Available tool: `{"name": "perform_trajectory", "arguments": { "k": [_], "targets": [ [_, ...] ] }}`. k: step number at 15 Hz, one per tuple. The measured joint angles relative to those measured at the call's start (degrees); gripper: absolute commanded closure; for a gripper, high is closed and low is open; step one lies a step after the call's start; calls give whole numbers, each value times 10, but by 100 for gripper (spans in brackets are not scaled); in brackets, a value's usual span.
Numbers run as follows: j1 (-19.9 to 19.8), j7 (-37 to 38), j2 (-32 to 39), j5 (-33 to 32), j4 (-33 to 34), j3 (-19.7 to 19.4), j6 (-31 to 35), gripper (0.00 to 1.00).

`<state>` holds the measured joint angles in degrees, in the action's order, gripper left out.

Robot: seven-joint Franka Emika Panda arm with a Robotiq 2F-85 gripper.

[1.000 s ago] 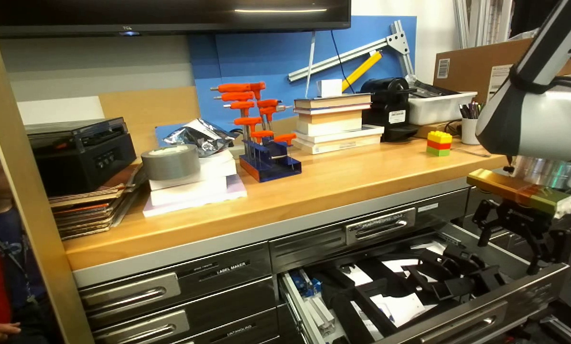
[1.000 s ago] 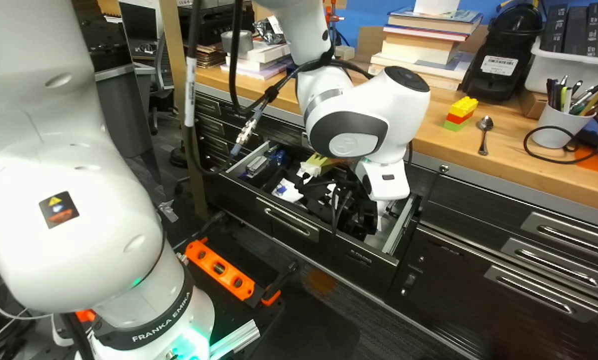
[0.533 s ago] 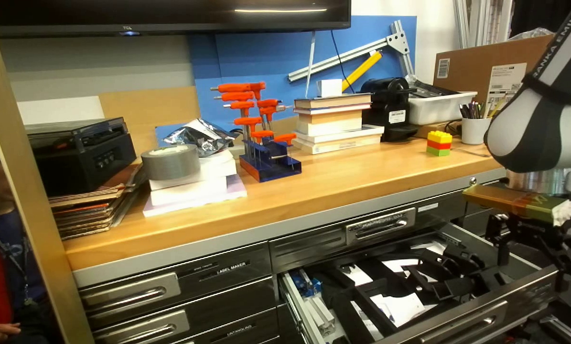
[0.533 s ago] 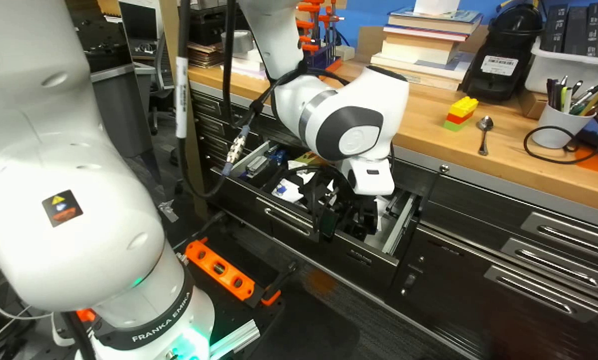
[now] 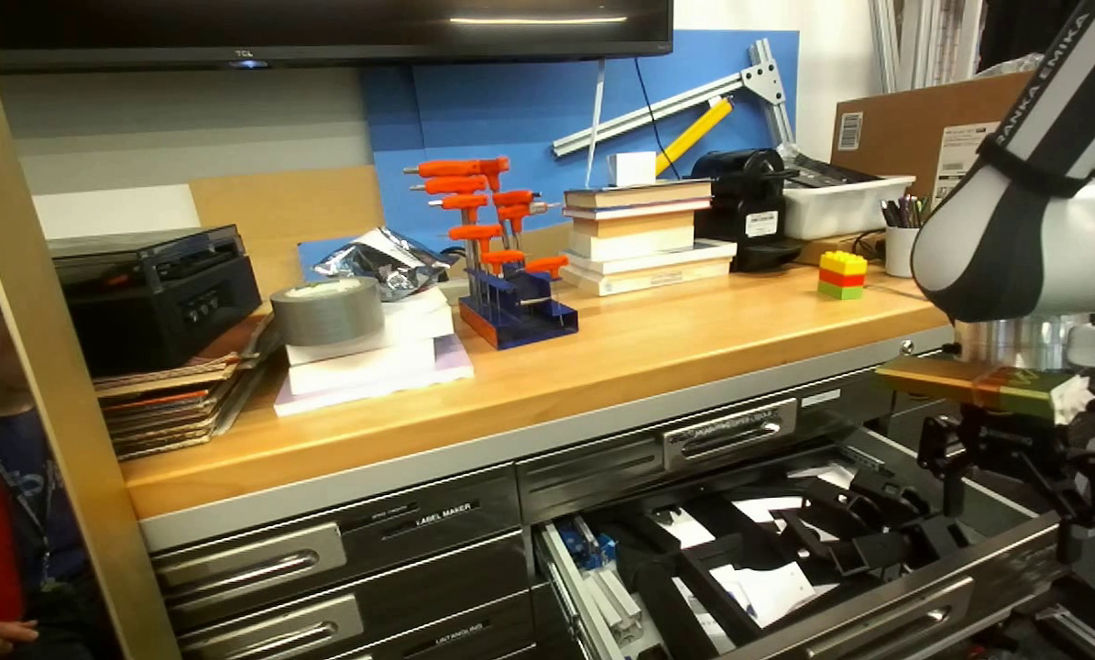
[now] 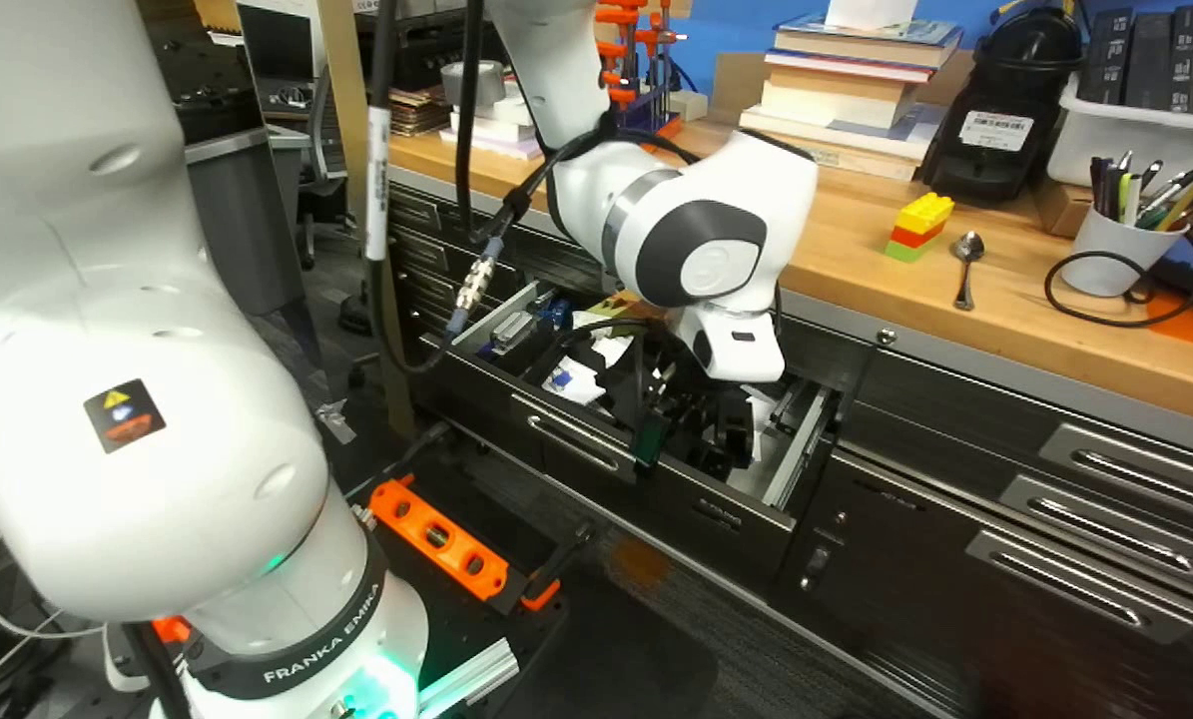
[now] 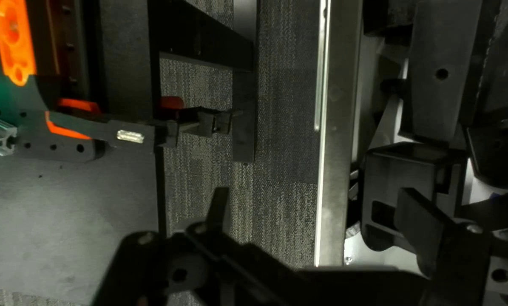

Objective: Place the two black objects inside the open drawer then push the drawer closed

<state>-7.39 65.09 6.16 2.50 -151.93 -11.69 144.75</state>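
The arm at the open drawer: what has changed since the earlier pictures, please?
The arm's wrist has shifted toward the picture's left in an exterior view; the gripper hangs lower in an exterior view. Nothing was grasped or released: its jaws stay wide open. The drawer stays pulled out, the black pieces inside look unmoved.

Three cameras all see the drawer (image 5: pixel 991 566)
In an exterior view, we look a bit down at the wooden counter (image 5: pixel 694 321); in an exterior view, down from close beside the white arm (image 6: pixel 207 459). The wrist view, nearest, looks straight down at the drawer's edge. Both exterior views share the counter.
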Motion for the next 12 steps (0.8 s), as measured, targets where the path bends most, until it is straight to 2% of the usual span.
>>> {"name": "perform_trajectory", "arguments": {
  "k": [4,10,12],
  "targets": [
    [0,-74,46,66,34,14,-7,0],
    [-6,-135,91,113,61,14,-16,0],
    [-11,-174,104,148,68,18,-15,0]
  ]
}}
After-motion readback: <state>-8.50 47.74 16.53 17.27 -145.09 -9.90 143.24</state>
